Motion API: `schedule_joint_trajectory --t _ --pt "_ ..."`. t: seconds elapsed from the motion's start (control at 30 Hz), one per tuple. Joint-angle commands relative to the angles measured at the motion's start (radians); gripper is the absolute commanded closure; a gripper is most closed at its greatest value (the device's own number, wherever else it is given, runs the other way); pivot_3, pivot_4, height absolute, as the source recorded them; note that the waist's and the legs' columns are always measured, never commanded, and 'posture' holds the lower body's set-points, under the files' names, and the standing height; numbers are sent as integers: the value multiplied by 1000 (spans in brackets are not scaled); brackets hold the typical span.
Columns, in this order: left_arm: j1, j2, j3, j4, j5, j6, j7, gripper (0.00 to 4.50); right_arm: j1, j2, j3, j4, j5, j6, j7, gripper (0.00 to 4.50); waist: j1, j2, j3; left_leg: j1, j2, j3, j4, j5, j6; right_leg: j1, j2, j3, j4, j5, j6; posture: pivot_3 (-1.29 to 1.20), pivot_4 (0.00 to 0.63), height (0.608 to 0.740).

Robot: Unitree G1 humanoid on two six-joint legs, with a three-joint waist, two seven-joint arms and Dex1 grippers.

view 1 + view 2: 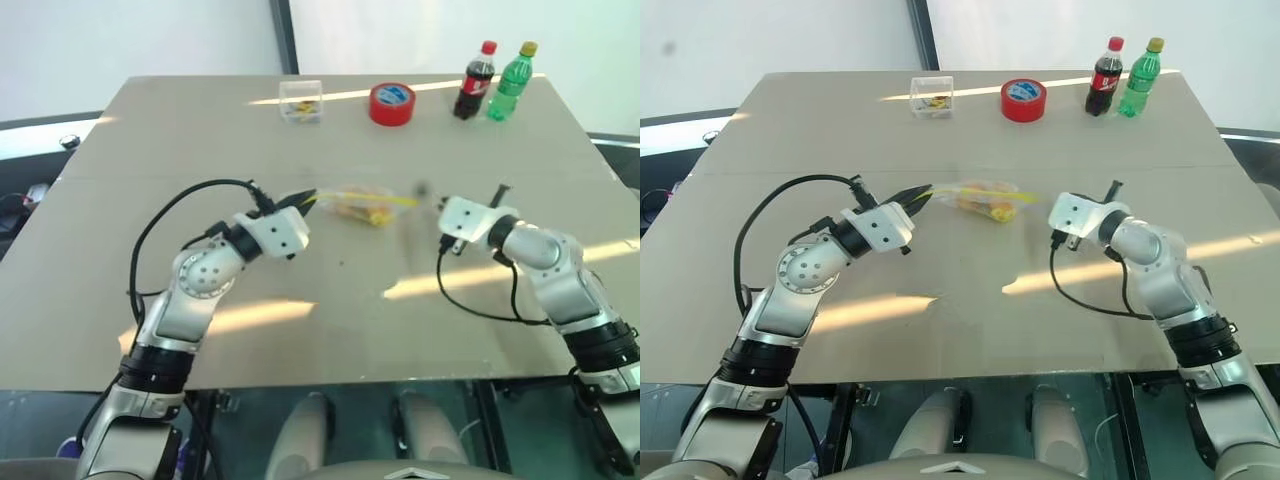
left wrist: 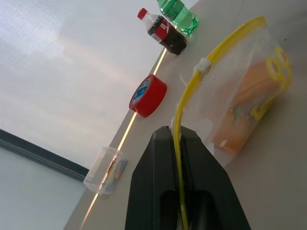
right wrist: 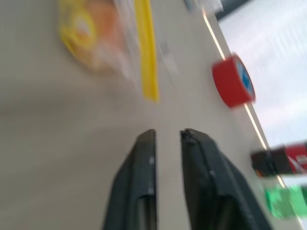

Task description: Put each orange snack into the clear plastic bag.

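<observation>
Head stereo pair looks forward and down over the table (image 1: 330, 330); both wrist cameras sit low, close along their fingers, sharing the tape (image 2: 148, 95) and bottles (image 2: 163, 34)

Red tape roll (image 1: 392, 103), clear box (image 1: 301, 101), cola bottle (image 1: 476, 81), green bottle (image 1: 511, 81).

Right gripper (image 3: 165, 139) over bare table (image 3: 57, 143), fingers (image 3: 144, 167) slightly apart, nothing between them. Ahead: clear plastic bag (image 3: 120, 43), blurred, orange snacks (image 3: 103, 26) inside, yellow strip (image 3: 146, 52) nearest the fingers. Red tape roll (image 3: 233, 80) and two bottles (image 3: 283, 160) off to one side.
</observation>
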Motion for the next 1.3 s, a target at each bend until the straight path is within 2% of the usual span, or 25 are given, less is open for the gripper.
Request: schedule_joint_trajectory --t 0.03,0.07,0.23,0.43,0.8,0.87,1.0,1.3 --pt "-7 0 5 -12 6 -11 15 4500 17 -5 -21 -106 44 14 42 2065 2 0 0 0 0 0 0 0 0 0 0 0 0 0 0 0 150 740" --pt "-9 0 4 -11 8 -12 16 4500 16 4 -27 -127 57 20 46 1850 3 0 0 0 0 0 1 0 0 0 0 0 0 0 0 0 150 740" --pt "-6 2 -4 -4 23 -21 16 4500 -49 44 36 -187 37 0 69 1850 -1 0 0 0 0 0 1 0 0 0 0 0 0 0 0 0 150 740" --pt "-7 1 -11 -9 31 -26 15 4500 -145 128 146 -109 -35 -72 59 1850 0 0 0 1 0 0 1 0 0 0 1 0 2 0 0 0 150 740" --pt "16 2 -9 -40 43 -20 17 4500 -226 208 181 21 -79 -144 32 1850 -1 0 0 0 -1 -1 2 0 0 0 0 -1 2 0 0 0 150 740" --pt "17 2 -9 -43 44 -19 18 4500 -234 215 180 36 -83 -154 32 2381 0 0 0 0 -1 -1 2 0 0 0 0 -1 2 0 0 0 150 740" --pt "19 2 -9 -47 45 -16 18 4500 -241 223 181 52 -94 -173 33 4000 1 0 0 0 -1 -1 2 0 0 0 0 -1 2 0 0 0 150 740" --pt "19 0 -10 -46 44 -15 18 4500 -244 234 179 53 -109 -195 36 4000 0 0 0 0 -1 -1 2 0 0 0 0 -1 2 0 0 0 150 740"
